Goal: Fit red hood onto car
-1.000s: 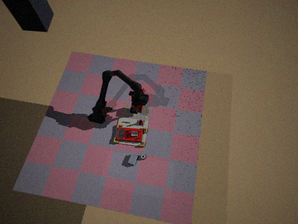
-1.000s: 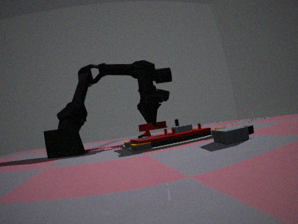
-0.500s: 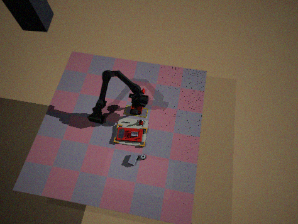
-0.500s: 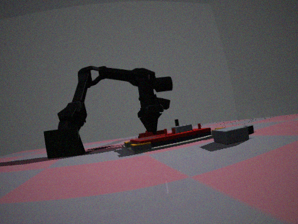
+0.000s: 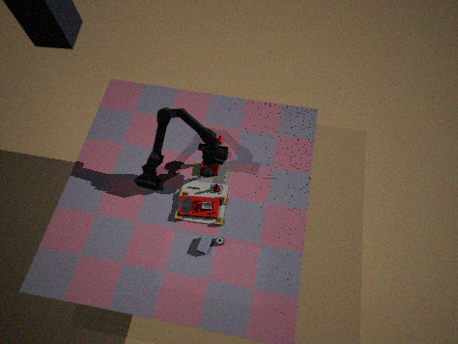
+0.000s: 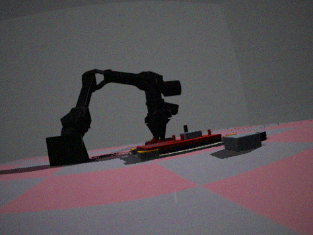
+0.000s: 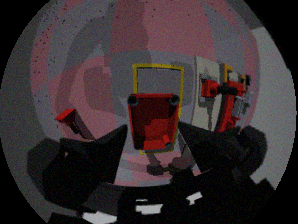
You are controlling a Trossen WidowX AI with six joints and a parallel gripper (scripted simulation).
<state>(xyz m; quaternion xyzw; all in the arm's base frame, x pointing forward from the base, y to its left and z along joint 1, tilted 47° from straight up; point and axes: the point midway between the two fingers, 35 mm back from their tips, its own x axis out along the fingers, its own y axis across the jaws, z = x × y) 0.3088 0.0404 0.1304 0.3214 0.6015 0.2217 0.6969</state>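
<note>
The red hood [image 5: 212,166] [image 6: 152,142] [image 7: 150,111] lies low over the yellow outlined rectangle [image 5: 226,174] [image 7: 183,82]; the wrist view shows its dark red recessed face and two round corner bosses. My gripper [image 6: 160,138] [image 7: 153,125] is open, one finger on each side of the hood, with thin gaps in the wrist view. The red chassis [image 5: 193,213] [image 6: 195,140] [image 7: 226,114] sits in the jig with yellow corners, beside the rectangle. The grey engine block [image 5: 207,206] [image 6: 193,134] is on its deck. Red pegs stand around it, such as one peg [image 6: 209,132].
A small red and dark part [image 5: 216,188] [image 7: 209,89] stands on the pale board between the hood and the chassis. A grey block [image 5: 204,245] [image 6: 242,142] with a round part lies beyond the chassis. Another red object [image 5: 219,140] [image 7: 66,116] lies on the hood's other side.
</note>
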